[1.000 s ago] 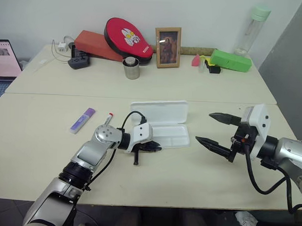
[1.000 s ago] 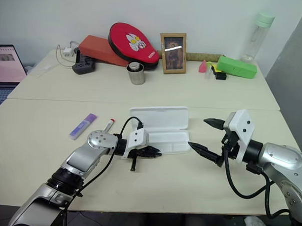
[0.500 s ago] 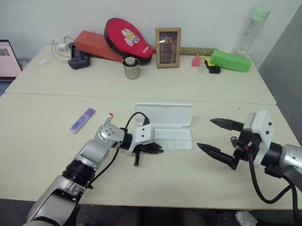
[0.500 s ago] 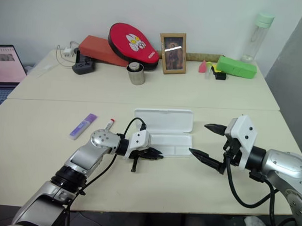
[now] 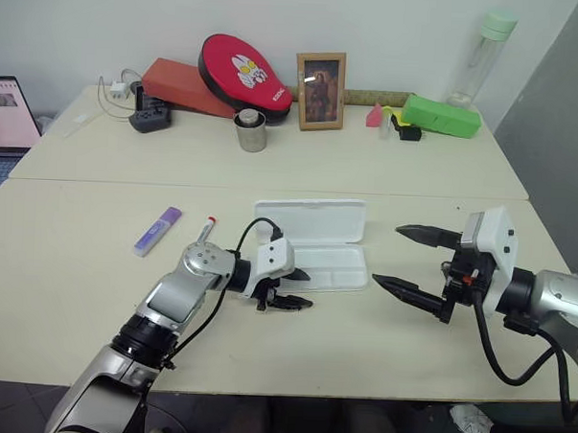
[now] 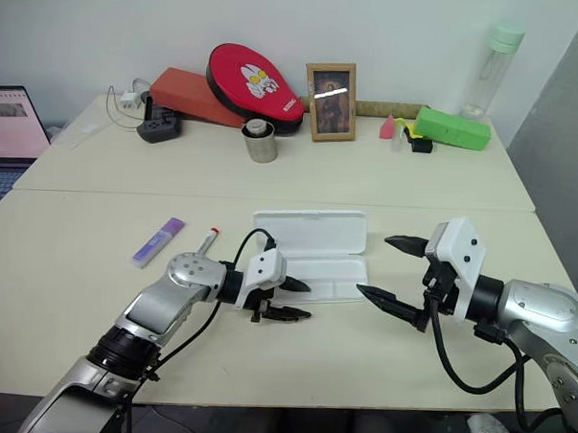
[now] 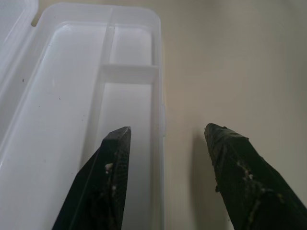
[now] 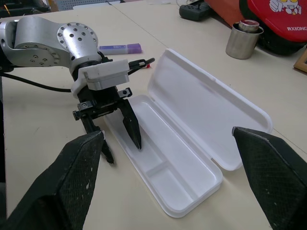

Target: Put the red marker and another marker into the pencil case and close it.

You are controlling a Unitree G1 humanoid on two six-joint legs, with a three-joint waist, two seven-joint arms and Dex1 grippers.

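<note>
The pencil case [image 5: 311, 221] lies open in the middle of the table, lid flat behind its tray [image 7: 62, 120]. My left gripper [image 5: 291, 287] is open at the tray's left front corner. One finger [image 7: 110, 182] hangs over the tray, the other [image 7: 240, 177] over the table outside it, with nothing held. The red marker [image 5: 206, 228] lies left of the case, partly behind my left arm. Further left lies the other marker, a purple highlighter [image 5: 157, 230]. My right gripper [image 5: 412, 260] hovers open and empty to the right of the case.
Along the back stand a green box [image 5: 442, 116], a photo frame [image 5: 320, 90], a metal cup [image 5: 251, 130], a red round pad [image 5: 245, 73], a black game controller and a bottle [image 5: 478, 57]. A laptop [image 5: 5, 118] sits at the far left edge.
My left gripper has gone from shut to open beside the tray. The case slid slightly to the right. My right gripper has stayed open in the same place.
</note>
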